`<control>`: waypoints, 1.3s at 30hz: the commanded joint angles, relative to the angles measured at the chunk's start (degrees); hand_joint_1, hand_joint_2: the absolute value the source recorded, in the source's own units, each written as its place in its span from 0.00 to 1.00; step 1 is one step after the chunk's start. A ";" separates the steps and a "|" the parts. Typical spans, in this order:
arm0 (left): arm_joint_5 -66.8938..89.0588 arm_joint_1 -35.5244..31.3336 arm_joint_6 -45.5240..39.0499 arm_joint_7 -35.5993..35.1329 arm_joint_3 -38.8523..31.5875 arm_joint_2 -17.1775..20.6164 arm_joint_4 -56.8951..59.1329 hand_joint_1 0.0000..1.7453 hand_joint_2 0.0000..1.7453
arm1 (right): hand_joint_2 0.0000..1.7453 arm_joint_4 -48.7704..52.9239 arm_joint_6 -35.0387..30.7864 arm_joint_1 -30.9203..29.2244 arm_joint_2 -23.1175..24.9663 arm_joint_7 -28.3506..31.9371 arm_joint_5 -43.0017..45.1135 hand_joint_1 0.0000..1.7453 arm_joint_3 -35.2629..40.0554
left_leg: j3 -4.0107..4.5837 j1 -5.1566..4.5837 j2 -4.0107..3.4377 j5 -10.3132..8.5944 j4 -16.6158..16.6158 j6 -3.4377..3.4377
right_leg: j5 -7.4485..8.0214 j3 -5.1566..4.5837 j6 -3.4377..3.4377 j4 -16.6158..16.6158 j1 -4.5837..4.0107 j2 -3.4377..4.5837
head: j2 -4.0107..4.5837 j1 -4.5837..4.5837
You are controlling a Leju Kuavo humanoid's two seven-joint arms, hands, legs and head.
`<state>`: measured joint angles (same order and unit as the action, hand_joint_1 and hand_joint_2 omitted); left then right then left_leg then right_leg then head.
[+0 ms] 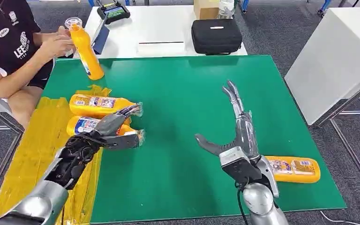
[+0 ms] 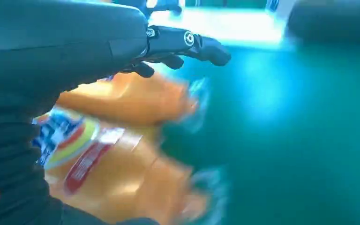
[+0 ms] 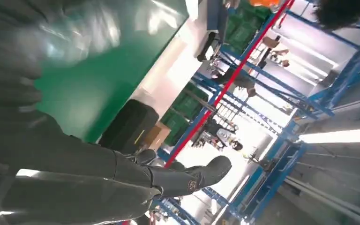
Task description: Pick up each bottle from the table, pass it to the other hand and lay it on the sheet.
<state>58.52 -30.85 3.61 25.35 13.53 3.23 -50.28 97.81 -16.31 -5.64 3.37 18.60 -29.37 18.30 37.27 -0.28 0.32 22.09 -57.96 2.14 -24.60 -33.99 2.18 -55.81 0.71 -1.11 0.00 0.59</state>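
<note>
1. The right hand (image 1: 232,136) is nearest, raised above the green desk (image 1: 192,93), released, its fingers stretched forward and thumb out to the side, holding nothing.
2. Just behind the right wrist, an orange bottle (image 1: 293,168) lies on its side on the green surface, near the front right corner.
3. The left hand (image 1: 117,129) reaches over the yellow sheet (image 1: 37,140) at the desk's left side. It hovers above two orange bottles lying side by side, fingers apart; the blurred left wrist view shows the fingers (image 2: 187,42) extended above the bottles, not wrapped around either.
4. The nearer lying bottle (image 1: 82,125) rests partly under the hand; the farther lying bottle (image 1: 101,105) is just beside it, caps pointing right, both at the sheet's edge.
5. Farther back, a person's hand (image 1: 54,44) holds a fourth orange bottle (image 1: 86,51) upright, tilted, at the desk's far left corner.
6. Beyond, a black case (image 1: 215,35) sits on a white table (image 1: 159,23).
</note>
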 commanded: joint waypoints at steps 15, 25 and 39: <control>-44.32 16.19 17.42 14.65 -12.57 -4.72 -40.70 0.00 1.00 | 1.00 -2.17 9.58 -1.87 -8.73 -11.63 -25.98 0.00 0.99 | -0.17 0.06 -0.15 0.11 0.00 -0.06 | -0.04 0.18 -0.04 0.08 -0.07 0.18 | 0.00 0.02; -49.75 18.94 17.13 14.65 -7.81 -3.28 -41.33 0.00 1.00 | 1.00 -6.79 21.94 -0.56 -24.68 -0.62 -18.55 0.00 -8.49 | -0.36 -0.02 0.22 0.15 0.02 -0.07 | -0.14 0.50 -0.03 0.16 0.04 -0.10 | 0.00 0.05; -54.89 20.58 19.03 14.65 -7.54 -2.95 -45.48 0.00 1.00 | 1.00 -5.06 25.68 12.47 -28.06 0.81 -18.31 0.00 -16.20 | -0.21 -0.04 0.20 0.22 0.01 -0.03 | -0.13 0.30 -0.04 0.11 0.02 -0.09 | 0.00 0.05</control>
<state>4.11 -9.46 22.45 40.17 4.20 0.00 -95.91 94.71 7.45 2.50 -24.94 21.07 -47.10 6.06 37.29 -0.37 0.49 22.22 -57.96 2.22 -24.63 -33.99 2.22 -55.76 0.77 -1.20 0.00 0.63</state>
